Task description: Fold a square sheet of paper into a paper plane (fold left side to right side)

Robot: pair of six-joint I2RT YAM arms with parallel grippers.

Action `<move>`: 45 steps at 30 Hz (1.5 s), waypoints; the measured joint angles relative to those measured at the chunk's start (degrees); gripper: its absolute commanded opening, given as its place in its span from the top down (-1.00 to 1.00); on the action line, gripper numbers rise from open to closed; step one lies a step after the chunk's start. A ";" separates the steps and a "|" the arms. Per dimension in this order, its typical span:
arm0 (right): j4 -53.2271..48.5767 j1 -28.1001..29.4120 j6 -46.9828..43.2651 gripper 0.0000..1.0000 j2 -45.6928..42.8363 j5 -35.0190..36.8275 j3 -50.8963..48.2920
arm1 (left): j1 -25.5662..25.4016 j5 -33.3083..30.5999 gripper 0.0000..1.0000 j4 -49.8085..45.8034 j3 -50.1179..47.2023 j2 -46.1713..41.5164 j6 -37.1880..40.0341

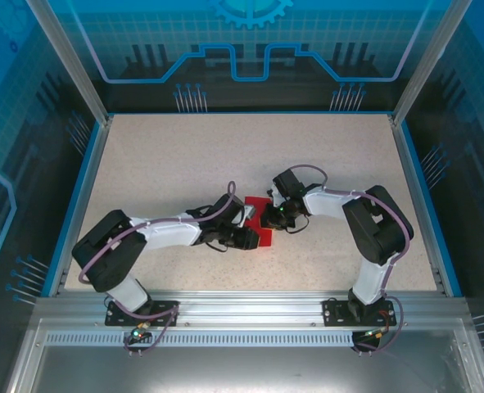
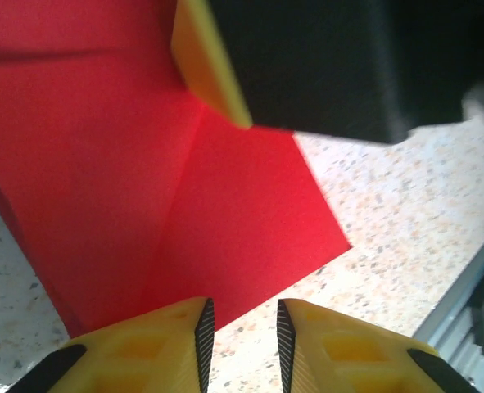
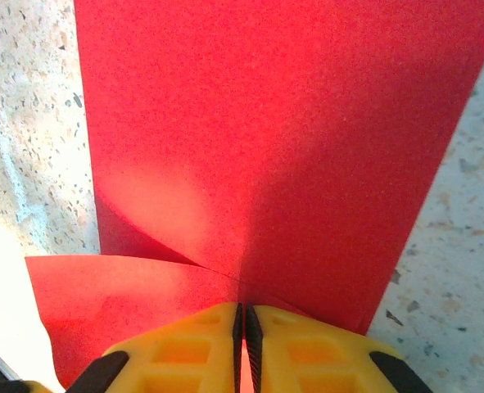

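Bright red sheet of paper (image 3: 266,123) straight ahead of the right pincer (image 3: 242,311), thin and matte, lying on the pale speckled table (image 3: 29,123). Its side edges run straight and clean. Just ahead of the tips and to the left, one layer curls over another along a soft curved edge, and a fine crease runs right up to the tips. The chunky yellow plastic fingers with black pads are clenched almost tip to tip, sitting on the paper at that crease. Whether a layer is nipped between them, I cannot tell.

Over to the left pincer (image 2: 242,315): released, a clear gap between its ribbed black pads with table grain showing through. The paper's near edge lies just ahead of its tips, with a sharp corner off to the right. A straight fold line runs away from the tips.
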 measured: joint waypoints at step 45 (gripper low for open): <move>-0.33 -0.28 -1.16 0.71 0.20 -0.35 0.28 | 1.97 -0.92 0.47 4.07 -2.34 4.50 -0.44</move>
